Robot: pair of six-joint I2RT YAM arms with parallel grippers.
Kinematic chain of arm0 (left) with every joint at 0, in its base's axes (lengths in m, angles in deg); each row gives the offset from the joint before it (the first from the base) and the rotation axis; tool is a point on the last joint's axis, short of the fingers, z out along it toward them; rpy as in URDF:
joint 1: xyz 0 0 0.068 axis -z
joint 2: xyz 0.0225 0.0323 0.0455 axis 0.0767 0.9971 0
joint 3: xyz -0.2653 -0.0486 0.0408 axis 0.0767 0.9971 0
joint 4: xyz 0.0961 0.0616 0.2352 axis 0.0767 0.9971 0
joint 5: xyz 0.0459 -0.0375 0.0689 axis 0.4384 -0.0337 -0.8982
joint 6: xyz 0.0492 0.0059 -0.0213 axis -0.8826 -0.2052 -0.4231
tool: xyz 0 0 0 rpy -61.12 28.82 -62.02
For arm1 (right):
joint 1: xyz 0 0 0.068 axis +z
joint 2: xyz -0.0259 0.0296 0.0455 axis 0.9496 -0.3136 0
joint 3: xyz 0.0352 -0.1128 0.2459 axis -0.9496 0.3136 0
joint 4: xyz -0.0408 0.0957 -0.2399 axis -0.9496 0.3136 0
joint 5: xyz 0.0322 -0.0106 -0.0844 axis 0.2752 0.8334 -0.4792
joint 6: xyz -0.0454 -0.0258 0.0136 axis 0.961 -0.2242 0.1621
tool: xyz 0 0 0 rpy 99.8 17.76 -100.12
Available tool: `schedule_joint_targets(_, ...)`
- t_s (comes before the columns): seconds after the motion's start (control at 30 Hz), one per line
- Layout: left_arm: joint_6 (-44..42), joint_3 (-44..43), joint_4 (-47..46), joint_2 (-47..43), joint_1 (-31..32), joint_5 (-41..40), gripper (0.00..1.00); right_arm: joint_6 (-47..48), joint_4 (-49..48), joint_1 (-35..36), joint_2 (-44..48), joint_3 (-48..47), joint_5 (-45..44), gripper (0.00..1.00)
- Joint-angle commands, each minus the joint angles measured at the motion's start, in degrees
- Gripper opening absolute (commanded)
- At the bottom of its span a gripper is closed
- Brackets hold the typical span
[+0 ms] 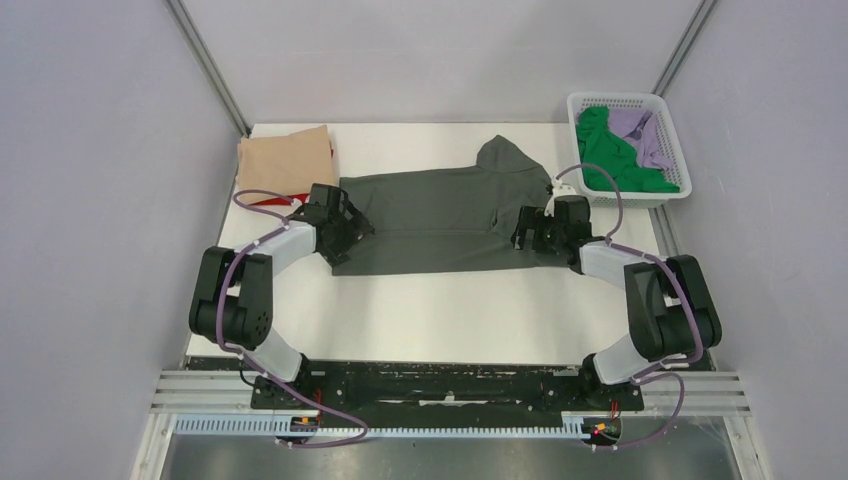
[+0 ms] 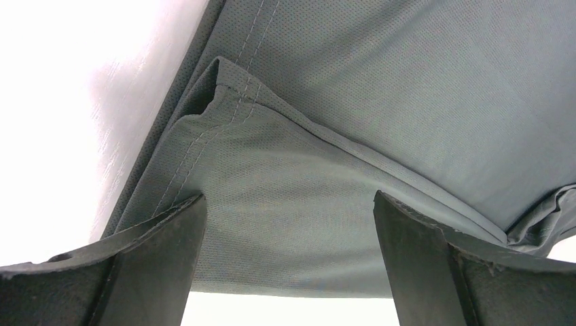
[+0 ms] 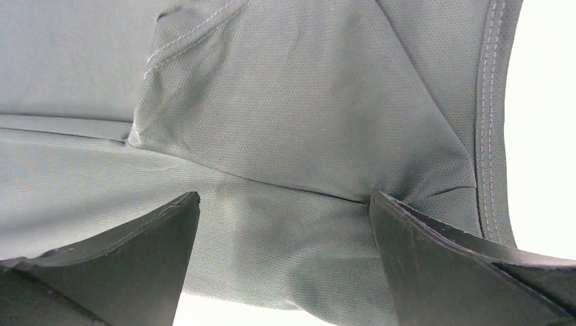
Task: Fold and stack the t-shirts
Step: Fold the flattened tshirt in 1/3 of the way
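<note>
My left claw and right claw both gape wide, holding nothing, low over the two ends of the dark grey t-shirt. It lies partly folded on the tabletop just left of the white basket. I judge it light, limp and thin, so I'd pinch its stitched hems through both layers. Farther off, the tan t-shirt lies folded well left of the basket, which holds the green t-shirt and lilac t-shirt.
</note>
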Motion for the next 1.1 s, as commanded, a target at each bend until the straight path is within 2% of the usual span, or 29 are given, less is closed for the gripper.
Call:
schedule_joint_targets(0.0,-3.56,2.94,6.30,2.34,-0.48,-5.95,1.00,-3.49,-0.76,-3.38,-0.85,5.03,7.95,0.98)
schedule_joint_targets(0.13,-4.13,5.23,7.59,-0.05,-0.39,-5.76,1.00,-3.42,1.40,-3.43,3.06,8.04,9.01,0.99)
schedule_joint_targets(0.3,-2.59,11.51,9.17,-7.00,-0.31,-3.23,1.00,-3.47,9.49,-3.17,10.86,13.76,7.10,0.99)
schedule_joint_targets(0.4,-0.58,16.02,9.79,-11.47,-0.14,-1.94,1.00,-3.42,13.77,-1.25,16.38,17.56,3.12,0.99)
schedule_joint_targets(0.77,1.67,26.66,17.05,-33.74,1.10,-1.22,1.00,-9.33,31.89,5.79,35.14,24.26,-1.98,0.98)
schedule_joint_targets(0.93,0.74,27.28,19.05,-40.95,1.08,-3.12,1.00,-10.41,34.43,7.21,42.55,24.39,-3.86,0.99)
schedule_joint_targets(1.07,-0.20,21.67,20.48,-41.07,1.07,-3.51,1.00,-8.76,32.30,7.27,43.90,20.60,-3.35,0.98)
